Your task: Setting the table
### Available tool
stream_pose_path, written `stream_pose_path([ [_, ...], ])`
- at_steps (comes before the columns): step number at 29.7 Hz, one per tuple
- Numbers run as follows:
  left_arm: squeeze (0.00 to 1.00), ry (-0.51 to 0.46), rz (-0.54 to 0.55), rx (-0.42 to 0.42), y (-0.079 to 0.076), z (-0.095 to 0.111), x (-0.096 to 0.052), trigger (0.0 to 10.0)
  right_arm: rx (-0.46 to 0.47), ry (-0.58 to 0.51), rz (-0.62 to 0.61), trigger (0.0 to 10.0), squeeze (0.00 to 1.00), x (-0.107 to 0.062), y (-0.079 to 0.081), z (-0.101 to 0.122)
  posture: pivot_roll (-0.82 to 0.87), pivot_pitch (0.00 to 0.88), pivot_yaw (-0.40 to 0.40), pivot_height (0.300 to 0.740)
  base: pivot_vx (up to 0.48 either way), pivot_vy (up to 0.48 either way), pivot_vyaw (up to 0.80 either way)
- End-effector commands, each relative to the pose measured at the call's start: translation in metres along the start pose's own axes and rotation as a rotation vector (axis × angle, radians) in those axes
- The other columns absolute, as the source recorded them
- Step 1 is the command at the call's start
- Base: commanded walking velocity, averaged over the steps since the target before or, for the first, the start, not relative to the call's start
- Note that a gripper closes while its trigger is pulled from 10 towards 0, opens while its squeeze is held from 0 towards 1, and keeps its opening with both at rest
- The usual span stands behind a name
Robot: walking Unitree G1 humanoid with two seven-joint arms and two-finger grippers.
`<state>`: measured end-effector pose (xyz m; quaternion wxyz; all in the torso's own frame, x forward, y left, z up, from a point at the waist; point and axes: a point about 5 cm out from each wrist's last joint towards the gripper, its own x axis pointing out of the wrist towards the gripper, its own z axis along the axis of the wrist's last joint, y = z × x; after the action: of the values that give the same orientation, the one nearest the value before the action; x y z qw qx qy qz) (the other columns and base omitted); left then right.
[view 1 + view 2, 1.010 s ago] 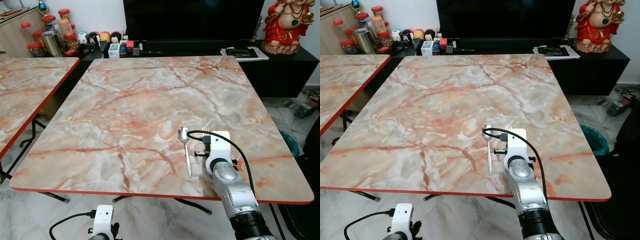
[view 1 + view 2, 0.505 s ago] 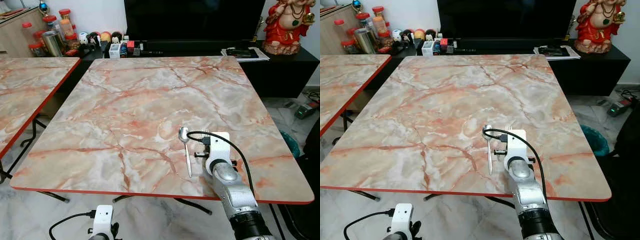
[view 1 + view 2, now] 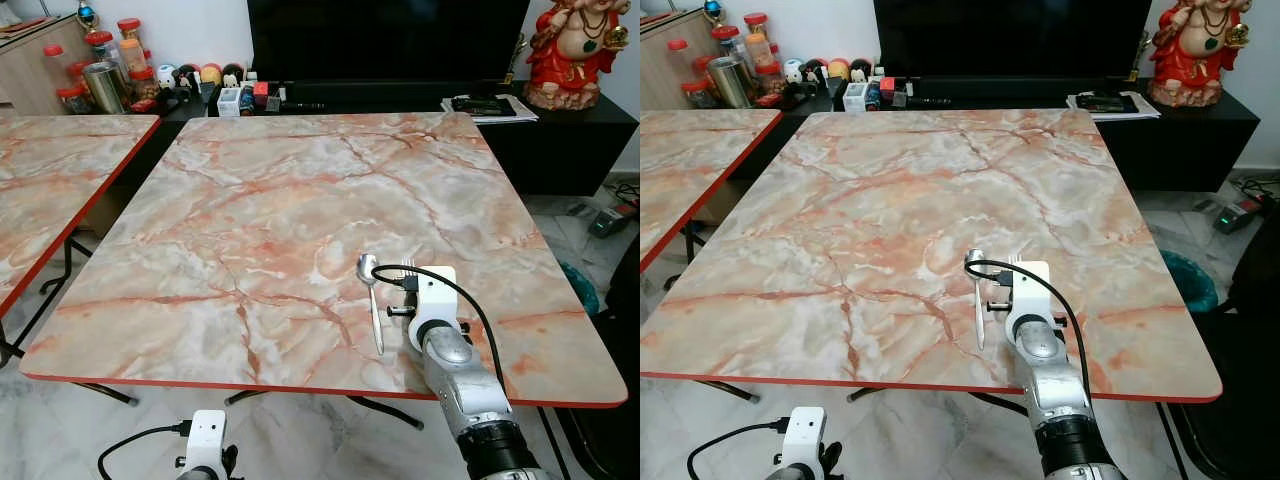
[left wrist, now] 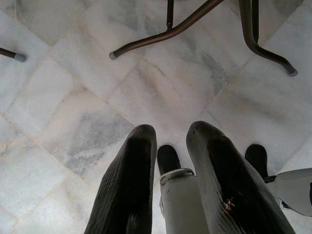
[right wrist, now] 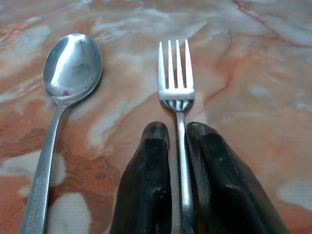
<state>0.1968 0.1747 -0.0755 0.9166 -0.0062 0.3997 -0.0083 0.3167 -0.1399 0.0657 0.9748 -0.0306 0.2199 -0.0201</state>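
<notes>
Marble floor tiles underfoot, pale grey. Two pink-and-cream marble-patterned tables with red edging: second table (image 3: 40, 190) at far left, main table (image 3: 300, 210) dead ahead, with a black TV cabinet (image 3: 560, 140) behind it.

Left to right:

- Jars with red lids (image 3: 105, 55) and small ornaments clustered on the cabinet's left end; not part of the setting.
- Left gripper (image 4: 170, 183) hangs below the table edge, pointed at the floor near the table's metal legs (image 4: 195, 24). Fingers slightly parted, nothing between them. Idle.
- Silver metal spoon (image 5: 63, 102) lies flat on the main table near the front edge, bowl away from the robot, handle toward it. Looks already set.
- Silver metal fork (image 5: 176, 83) lies just beside the spoon on its right, parallel, tines pointing the same way. Placement reads as a deliberate pair for one place setting.
- Right gripper (image 5: 179, 146) is low over the table, its two black fingers (image 5: 151, 161) slightly parted on either side of the fork's handle. Fork appears to rest on the surface. Judgement: fork is not gripped right now.
- Red and gold figurine (image 3: 575, 45) on the cabinet's far right end.
</notes>
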Motion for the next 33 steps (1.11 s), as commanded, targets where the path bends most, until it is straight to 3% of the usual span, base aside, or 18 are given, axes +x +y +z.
stream_pose_path([
  [1, 0.0, 0.026, 0.011, 0.011, 0.004, -0.005, -0.001, 10.0, 0.005, -0.013, 0.008, 10.0, 0.83, 0.001, 0.003, 0.005, 0.0, 0.0, 0.024, 0.74, 0.0, 0.0, 0.0],
  [3, 0.0, 0.026, 0.011, 0.012, 0.004, -0.005, -0.001, 10.0, 0.006, -0.015, 0.01, 10.0, 0.83, 0.001, 0.003, 0.005, 0.0, 0.0, 0.024, 0.74, 0.0, 0.0, 0.0],
  [4, 0.0, 0.027, 0.012, 0.012, 0.004, -0.005, -0.001, 10.0, 0.008, -0.016, 0.014, 10.0, 1.0, 0.001, 0.004, 0.005, 0.0, 0.0, 0.026, 0.74, 0.0, 0.0, 0.0],
  [8, 0.0, 0.026, 0.012, 0.012, 0.004, -0.005, -0.001, 10.0, 0.004, -0.021, 0.003, 10.0, 1.0, 0.002, 0.003, 0.006, 0.0, 0.0, 0.024, 0.74, 0.0, 0.0, 0.0],
  [9, 0.0, 0.026, 0.012, 0.012, 0.004, -0.005, -0.001, 10.0, 0.002, -0.022, 0.002, 10.0, 0.93, 0.002, 0.003, 0.006, 0.0, 0.0, 0.024, 0.74, 0.0, 0.0, 0.0],
  [11, 0.0, 0.026, 0.013, 0.011, 0.004, -0.005, -0.001, 10.0, 0.001, -0.023, 0.002, 10.0, 0.93, 0.002, 0.003, 0.007, 0.0, 0.0, 0.024, 0.74, 0.0, 0.0, 0.0],
  [12, 0.0, 0.026, 0.012, 0.011, 0.004, -0.005, -0.001, 10.0, -0.014, -0.039, -0.005, 10.0, 0.0, 0.001, 0.002, 0.009, 0.0, 0.0, 0.024, 0.74, 0.0, 0.0, 0.0],
  [18, 0.0, 0.023, 0.008, 0.008, 0.003, -0.004, -0.001, 10.0, -0.063, -0.188, -0.059, 10.0, 0.0, -0.004, -0.002, 0.037, 0.0, 0.0, 0.026, 0.74, 0.0, 0.0, 0.0],
  [20, 0.0, 0.02, 0.007, 0.005, 0.003, -0.004, -0.001, 10.0, -0.121, -0.263, -0.083, 10.0, 0.0, -0.007, -0.003, 0.048, 0.0, 0.0, 0.027, 0.74, 0.0, 0.0, 0.0],
  [23, 0.0, 0.016, 0.005, 0.005, 0.003, -0.002, -0.001, 10.0, -0.123, -0.394, -0.111, 10.0, 0.0, -0.016, -0.004, 0.068, 0.0, 0.0, 0.028, 0.74, 0.0, 0.0, 0.0],
  [33, 0.0, -0.004, 0.016, -0.01, 0.005, 0.004, 0.001, 10.0, -0.051, -0.559, -0.055, 10.0, 0.0, -0.023, 0.006, 0.087, 0.0, 0.0, 0.026, 0.74, 0.0, 0.0, 0.0],
])
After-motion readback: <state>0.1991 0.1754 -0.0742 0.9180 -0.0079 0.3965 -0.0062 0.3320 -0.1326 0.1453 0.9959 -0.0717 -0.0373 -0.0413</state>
